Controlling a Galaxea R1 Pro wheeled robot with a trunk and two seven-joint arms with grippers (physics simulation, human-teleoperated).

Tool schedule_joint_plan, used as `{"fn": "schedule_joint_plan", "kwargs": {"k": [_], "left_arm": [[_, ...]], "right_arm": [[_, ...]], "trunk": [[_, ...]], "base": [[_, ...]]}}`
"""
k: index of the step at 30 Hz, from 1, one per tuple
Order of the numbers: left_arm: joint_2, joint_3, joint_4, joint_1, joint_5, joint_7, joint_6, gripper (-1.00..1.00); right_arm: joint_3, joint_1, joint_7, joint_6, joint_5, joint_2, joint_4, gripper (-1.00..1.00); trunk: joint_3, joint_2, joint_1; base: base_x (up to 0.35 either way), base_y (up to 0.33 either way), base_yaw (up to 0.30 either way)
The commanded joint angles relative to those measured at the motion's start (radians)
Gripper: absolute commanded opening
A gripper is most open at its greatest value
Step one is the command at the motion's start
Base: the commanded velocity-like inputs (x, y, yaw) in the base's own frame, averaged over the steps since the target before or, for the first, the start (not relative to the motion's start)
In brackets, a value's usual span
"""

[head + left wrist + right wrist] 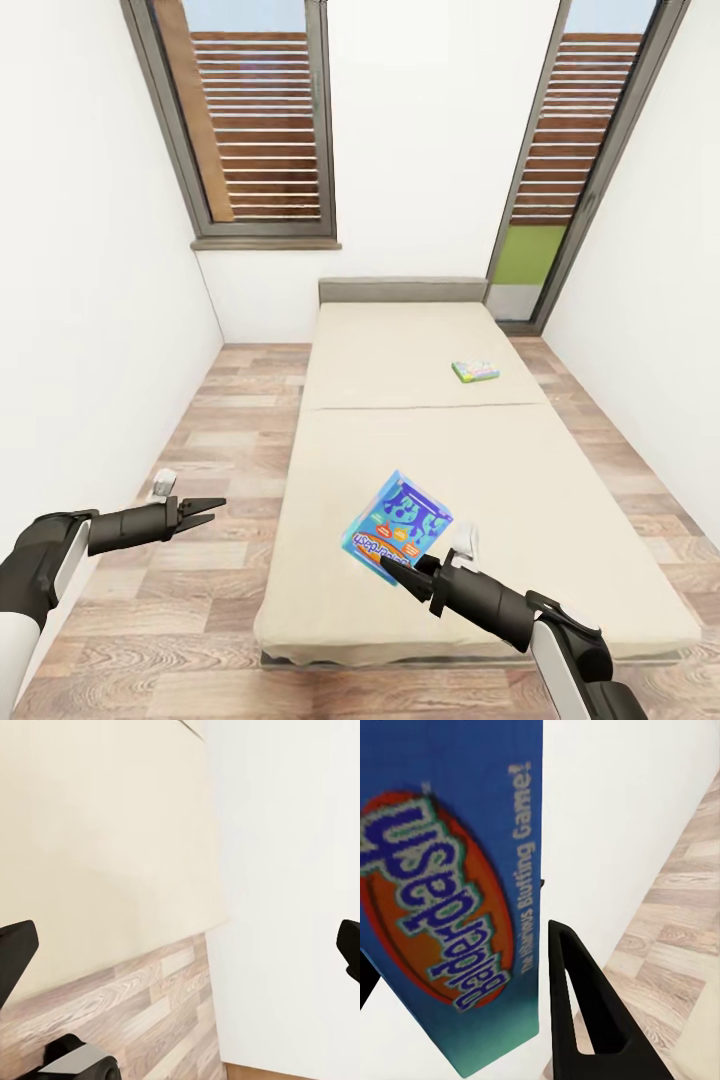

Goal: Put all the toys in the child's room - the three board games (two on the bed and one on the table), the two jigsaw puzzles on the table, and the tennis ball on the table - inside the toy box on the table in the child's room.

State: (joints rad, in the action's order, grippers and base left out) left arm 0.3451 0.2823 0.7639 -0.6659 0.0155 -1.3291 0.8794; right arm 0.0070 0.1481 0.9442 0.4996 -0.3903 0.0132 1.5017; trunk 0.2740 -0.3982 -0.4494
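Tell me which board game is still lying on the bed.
The small green-edged board game on the far mattress section, near the headboard. The blue board game is lifted off the bed, clamped in the right gripper.

Bedroom in a home, narrow and sparsely furnished. A low bed (425, 440) with a plain cream mattress in two sections runs up the middle of the frame, its low grey headboard (402, 290) against the far white wall (420, 150). Light wood-plank floor (205, 450) on both sides of it. Two tall grey-framed windows, upper left (255, 120) and upper right (585, 150), look out on brown slatted screens. A small bright printed board game (475, 371) lies on the far mattress section, right of centre: a child's room.
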Motion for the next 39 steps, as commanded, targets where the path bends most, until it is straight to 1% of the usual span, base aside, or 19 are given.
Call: {"fn": "schedule_joint_plan", "kwargs": {"k": [1, 39], "left_arm": [[0.0, 0.001, 0.0, -0.001, 0.001, -0.002, 0.01, 1.0], [-0.003, -0.003, 0.0, -0.001, 0.001, -0.002, 0.01, 1.0]], "right_arm": [[0.001, 0.001, -0.001, 0.008, -0.008, 0.001, 0.0, -1.0], [0.001, 0.001, -0.002, 0.008, -0.009, 0.001, -0.001, -1.0]], "trunk": [[0.0, -0.002, -0.001], [-0.062, -0.002, -0.001]], "base": [[0.0, 0.0, 0.0], [0.0, 0.0, 0.0]]}}
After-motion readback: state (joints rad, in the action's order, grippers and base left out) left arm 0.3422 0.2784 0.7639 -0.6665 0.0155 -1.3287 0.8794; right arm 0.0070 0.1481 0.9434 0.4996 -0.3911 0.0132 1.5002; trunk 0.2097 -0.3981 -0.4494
